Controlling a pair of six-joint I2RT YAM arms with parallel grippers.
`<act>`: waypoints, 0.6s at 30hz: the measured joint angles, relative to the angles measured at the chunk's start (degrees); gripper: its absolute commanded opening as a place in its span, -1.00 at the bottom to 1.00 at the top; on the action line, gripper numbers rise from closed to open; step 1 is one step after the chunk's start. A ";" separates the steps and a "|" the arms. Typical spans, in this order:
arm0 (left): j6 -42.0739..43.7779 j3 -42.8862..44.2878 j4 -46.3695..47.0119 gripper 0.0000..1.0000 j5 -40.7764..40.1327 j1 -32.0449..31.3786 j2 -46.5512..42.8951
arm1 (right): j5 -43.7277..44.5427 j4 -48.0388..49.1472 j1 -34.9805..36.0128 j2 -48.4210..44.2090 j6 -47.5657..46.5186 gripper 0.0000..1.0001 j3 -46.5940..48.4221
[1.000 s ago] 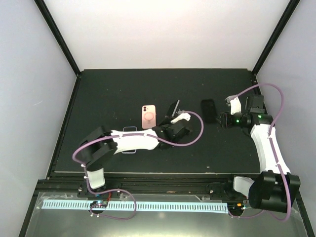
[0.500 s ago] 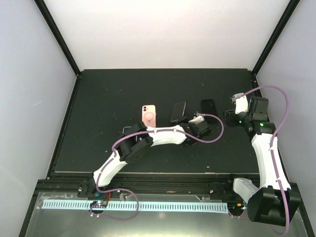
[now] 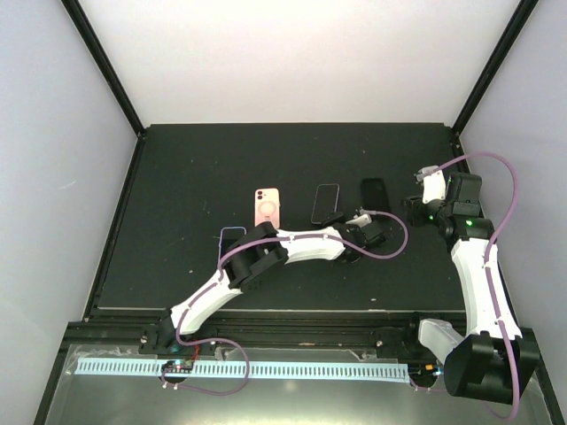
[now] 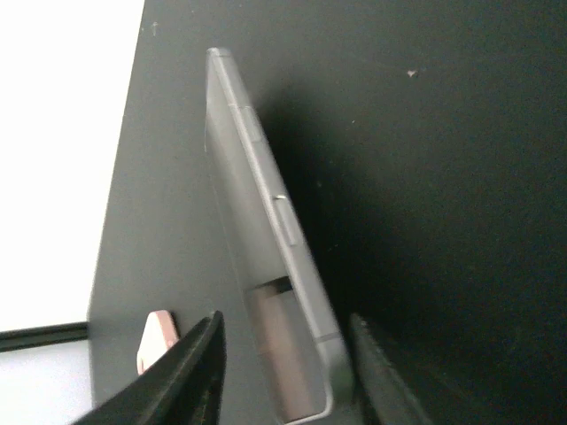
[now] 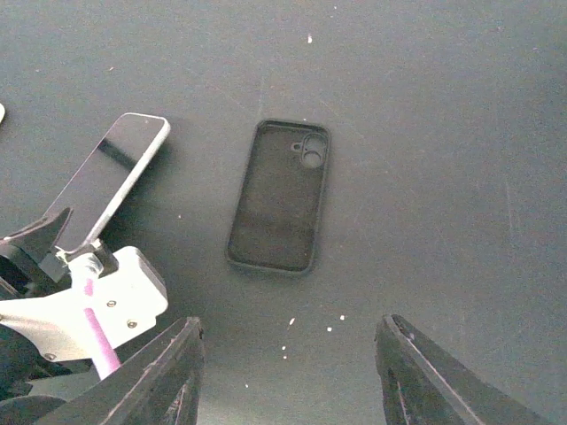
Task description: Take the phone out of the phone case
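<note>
On the desk (image 3: pixel 195 159), the left pincer (image 4: pixel 285 336) straddles the near end of the phone (image 3: pixel 326 203), jaws slackly parted, apparently to let it lie. The right pincer (image 5: pixel 291 328) hovers open, empty. The black phone case lies apart, just right of the phone.

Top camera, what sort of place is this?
Probably a lab robot test cell: a black table boxed in by plain white panels, with a left arm and a right arm bolted at its near edge and a black phone case laid out.
</note>
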 measured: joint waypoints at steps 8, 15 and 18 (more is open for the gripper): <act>-3.50 0.07 0.17 0.82 6.51 0.24 -1.88 | 0.00 0.07 0.00 0.09 -0.02 0.08 0.00; -9.62 -8.61 1.90 0.98 17.35 0.85 -13.73 | 0.00 0.09 -0.02 0.46 -0.11 0.08 0.00; -13.66 -16.83 4.22 0.98 22.03 2.32 -23.26 | -0.07 0.09 -0.04 0.46 -0.31 0.09 -0.02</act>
